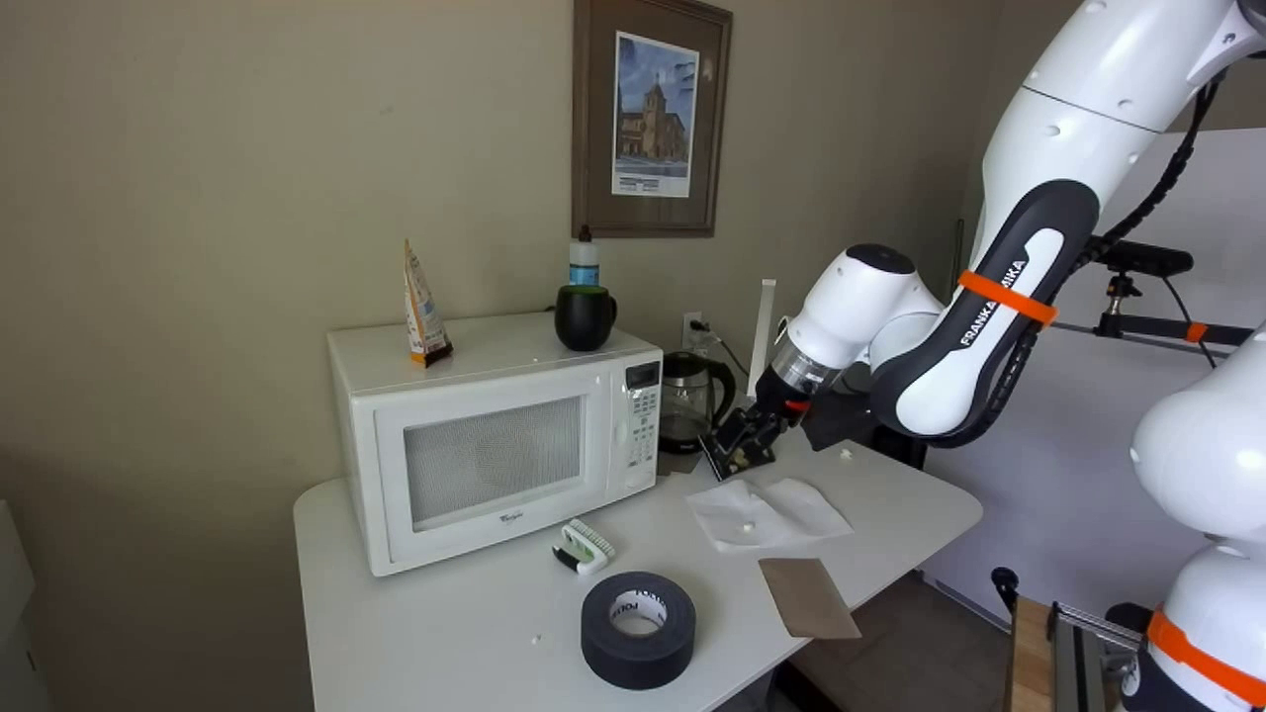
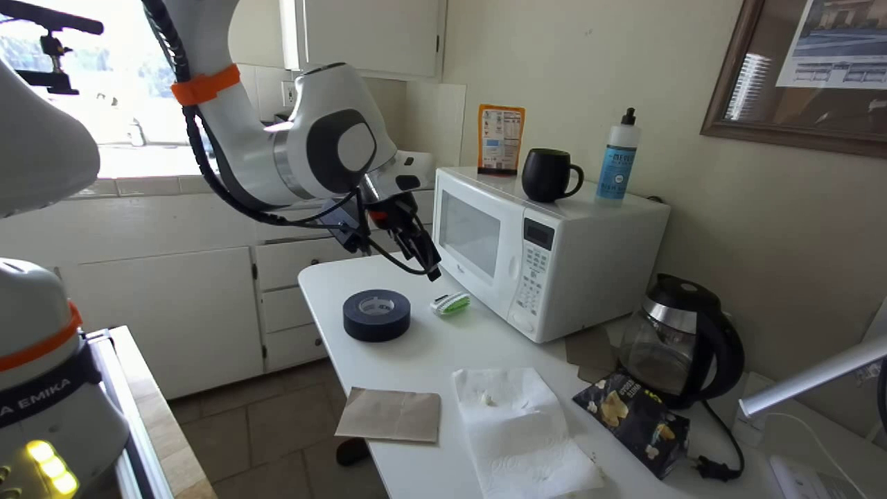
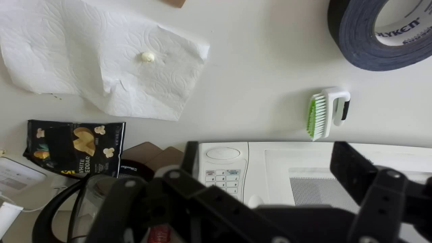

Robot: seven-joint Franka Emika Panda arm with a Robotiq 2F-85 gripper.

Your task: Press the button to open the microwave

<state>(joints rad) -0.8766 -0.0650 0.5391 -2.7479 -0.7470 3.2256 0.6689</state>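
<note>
The white microwave [image 1: 490, 460] stands on the white table with its door closed; it also shows in an exterior view [image 2: 599, 270]. In the wrist view its front appears upside down. A large oval button [image 3: 223, 153] lies at the bottom of its control strip [image 3: 221, 180], below the keypad. My gripper [image 3: 265, 158] is open and empty, with its fingers spread over the strip and door in the picture. In both exterior views my gripper [image 1: 744, 435] [image 2: 424, 256] points down in front of the microwave, apart from it. The upper keypad is hidden behind the gripper in the wrist view.
A brush [image 3: 322, 113] and a tape roll [image 2: 376, 315] lie before the microwave. A paper towel [image 2: 520, 430], a black popcorn bag [image 2: 634, 423] and a glass kettle [image 2: 675, 339] are beside it. A mug [image 2: 547, 174], a soap bottle [image 2: 617, 163] and a pouch [image 2: 500, 138] stand on top.
</note>
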